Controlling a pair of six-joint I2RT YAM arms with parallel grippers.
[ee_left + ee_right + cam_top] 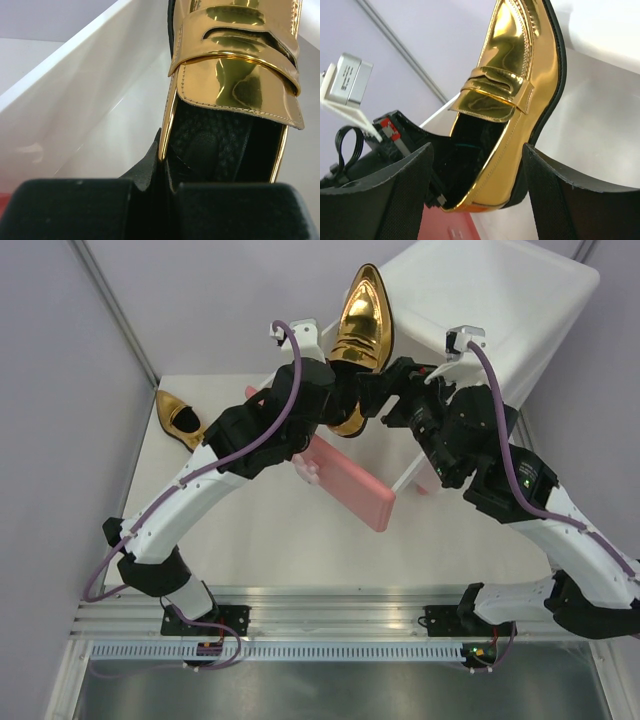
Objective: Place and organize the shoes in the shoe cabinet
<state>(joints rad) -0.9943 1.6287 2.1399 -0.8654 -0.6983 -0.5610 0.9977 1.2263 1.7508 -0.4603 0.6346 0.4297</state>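
I count two gold shoes from here, one white shoe cabinet [500, 300] with smooth, rounded plastic sides, and one long pink drawer front [350, 485] set at a slant just in front of it. The first gold shoe [362, 320] is up in the air before the cabinet, pointed toe upward. It is mirror-bright, with a slotted strap across the top, stitched edges, a pebbled dark lining and a thin black sole. The left jaws are pinched tight on its side wall near the heel. The right jaws stand wide, black textured fingers [405, 195] on either side of that shoe's heel end (whether they touch it, I cannot tell). The second gold shoe [180, 418] lies on the pale counter [300, 550] by the left wall, well apart, its dark inside showing.
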